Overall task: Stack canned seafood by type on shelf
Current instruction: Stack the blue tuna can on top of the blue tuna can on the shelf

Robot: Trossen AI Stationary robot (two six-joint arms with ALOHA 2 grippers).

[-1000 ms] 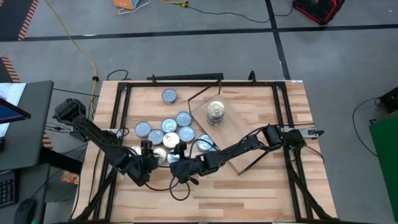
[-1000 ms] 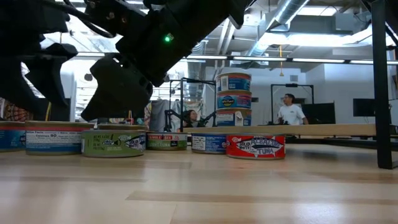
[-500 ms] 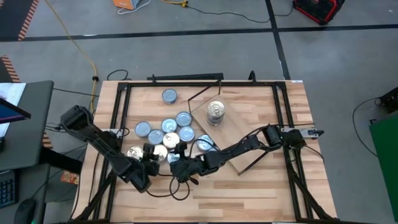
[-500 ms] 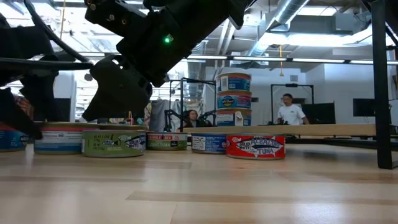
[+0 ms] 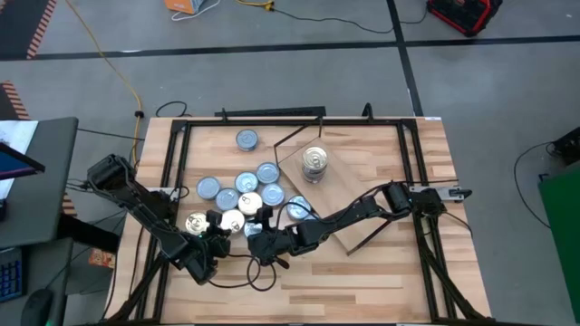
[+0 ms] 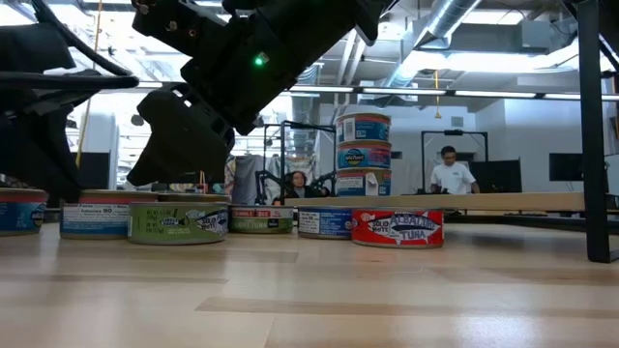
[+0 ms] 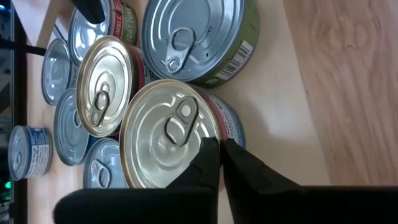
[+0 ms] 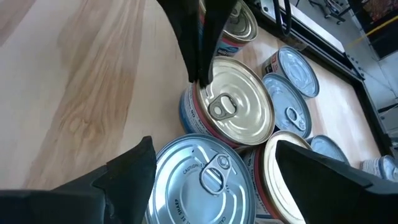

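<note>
Both grippers low over the tins near the table's front-left.

The left gripper [image 7: 219, 146] is pinched shut at the rim of a gold-lidded tin [image 7: 165, 134], gripping nothing. The right gripper [image 8: 208, 158] spreads wide over a silver-lidded tin [image 8: 208, 177]. Three tins [image 5: 314, 163] stand stacked on the shelf [image 5: 349, 186], mid-table, toward the back.

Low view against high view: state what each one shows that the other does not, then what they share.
Only the low view shows the side labels, such as the red tuna tin, and a person in the room behind. Only the high view shows the tins' silver lids, the shelf outline, and the lone tin set apart near the far edge. Both show the stack of tins on the shelf and the loose cluster.
</note>
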